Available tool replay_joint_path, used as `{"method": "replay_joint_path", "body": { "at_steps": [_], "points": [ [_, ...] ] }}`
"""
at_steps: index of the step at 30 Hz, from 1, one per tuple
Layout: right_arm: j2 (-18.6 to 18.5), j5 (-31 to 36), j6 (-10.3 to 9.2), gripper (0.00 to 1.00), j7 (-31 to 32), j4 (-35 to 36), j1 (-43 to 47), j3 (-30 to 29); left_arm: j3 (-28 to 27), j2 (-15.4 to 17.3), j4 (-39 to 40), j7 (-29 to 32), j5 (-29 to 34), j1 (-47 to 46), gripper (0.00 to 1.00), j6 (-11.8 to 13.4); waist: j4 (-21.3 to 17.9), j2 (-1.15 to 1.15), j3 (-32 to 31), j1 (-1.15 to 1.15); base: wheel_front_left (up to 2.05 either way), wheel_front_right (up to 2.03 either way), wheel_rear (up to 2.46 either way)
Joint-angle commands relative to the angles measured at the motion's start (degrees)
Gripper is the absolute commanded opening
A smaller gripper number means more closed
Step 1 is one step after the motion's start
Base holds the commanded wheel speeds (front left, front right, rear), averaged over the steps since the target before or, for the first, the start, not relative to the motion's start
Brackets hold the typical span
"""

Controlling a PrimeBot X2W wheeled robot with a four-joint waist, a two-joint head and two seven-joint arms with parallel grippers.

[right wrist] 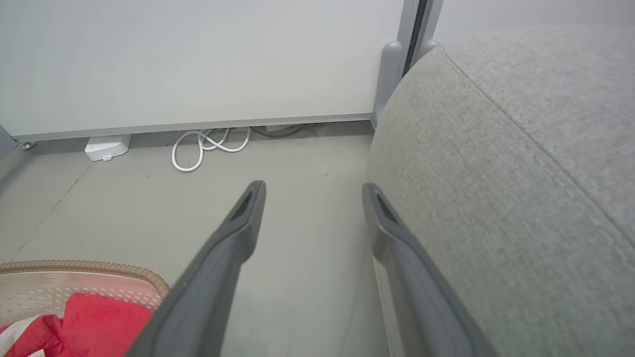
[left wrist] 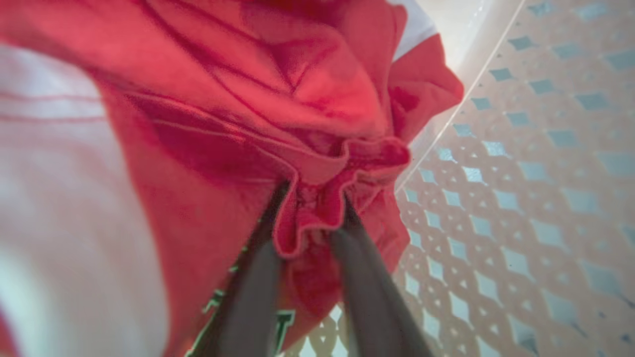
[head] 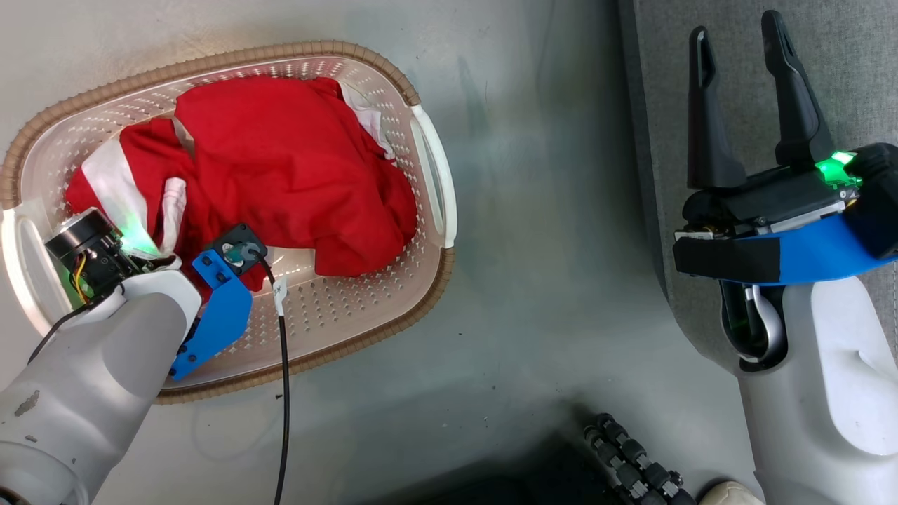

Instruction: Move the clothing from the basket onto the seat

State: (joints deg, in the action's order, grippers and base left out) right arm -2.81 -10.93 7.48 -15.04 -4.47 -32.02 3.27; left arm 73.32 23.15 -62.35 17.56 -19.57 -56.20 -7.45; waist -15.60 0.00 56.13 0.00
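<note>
Grey sofa seat [head: 863, 70] is off right, the laundry basket [head: 393, 66] on the floor well apart from it, red clothing [head: 295, 161] all inside. Left gripper [left wrist: 312, 198] pinches a ruffled hem; I'd lift high and slow so the basket doesn't snag. Right gripper [head: 736, 28] is spread, empty.

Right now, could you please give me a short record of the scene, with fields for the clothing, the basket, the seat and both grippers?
clothing: red garments heaped in the basket
basket: on the grey floor, apart from the seat
seat: light grey cushion on the robot's right
left gripper: down in the basket, shut on a fold of the clothing
right gripper: open, holding nothing, over the seat's near edge
task stage: grasp made, nothing lifted out yet
</note>
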Motion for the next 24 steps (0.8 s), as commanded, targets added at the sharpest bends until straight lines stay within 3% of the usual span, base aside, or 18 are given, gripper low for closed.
{"method": "replay_joint_path", "body": {
  "at_steps": [1, 12, 24],
  "points": [
    [-0.14, -0.15, 0.02, 1.0, -0.22, 0.19, -0.96, -0.18, 0.19, 0.18, 0.38, 0.37, 0.34, -0.45, 0.0, -0.01, 0.08, 0.0, -0.15, 0.0, 0.0, 0.0, 0.0],
    [-0.15, 0.8, 0.03, 1.0, -0.22, -0.65, 0.21, -1.01, 0.19, -1.97, 2.51, -1.27, -0.47, 1.35, 0.0, -0.02, 1.06, 0.0, -3.98, 0.0, 0.0, 0.0, 0.0],
    [-0.16, 3.59, 0.02, 1.0, -0.22, -2.37, 3.97, -2.05, 0.2, -8.5, 4.55, -9.84, -2.61, 4.58, 0.0, -0.02, 5.38, 0.0, -14.68, 0.0, 0.0, 0.0, 0.0]
  ]
}}
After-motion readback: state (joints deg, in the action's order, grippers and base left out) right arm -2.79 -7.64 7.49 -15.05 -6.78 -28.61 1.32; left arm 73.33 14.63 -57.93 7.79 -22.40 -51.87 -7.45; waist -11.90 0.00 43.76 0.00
